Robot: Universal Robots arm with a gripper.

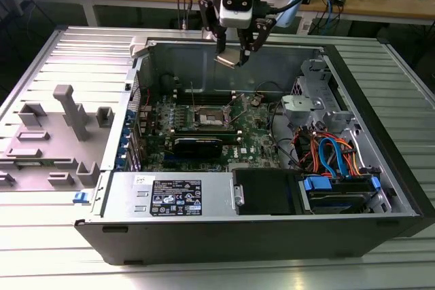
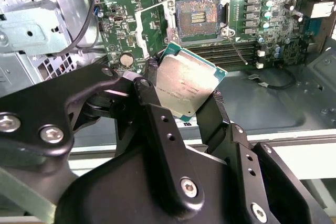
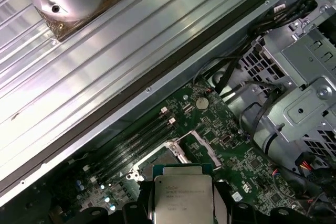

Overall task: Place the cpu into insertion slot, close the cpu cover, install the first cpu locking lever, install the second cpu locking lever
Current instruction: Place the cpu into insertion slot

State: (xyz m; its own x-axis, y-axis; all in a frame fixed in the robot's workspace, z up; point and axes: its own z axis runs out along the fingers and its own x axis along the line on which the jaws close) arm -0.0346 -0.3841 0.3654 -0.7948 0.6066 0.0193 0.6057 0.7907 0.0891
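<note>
One cpu above motherboard, cables nearby

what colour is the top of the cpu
Silver-grey, with a green border; the cpu shows best in the second wrist view.

surface: ribbed metal table | on it: open computer case | grey plastic fixture, beside the case, exterior view's left

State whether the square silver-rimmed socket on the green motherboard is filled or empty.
Empty: the socket shows bare pins; the silver-topped square chip is clamped in the jaws.
</note>
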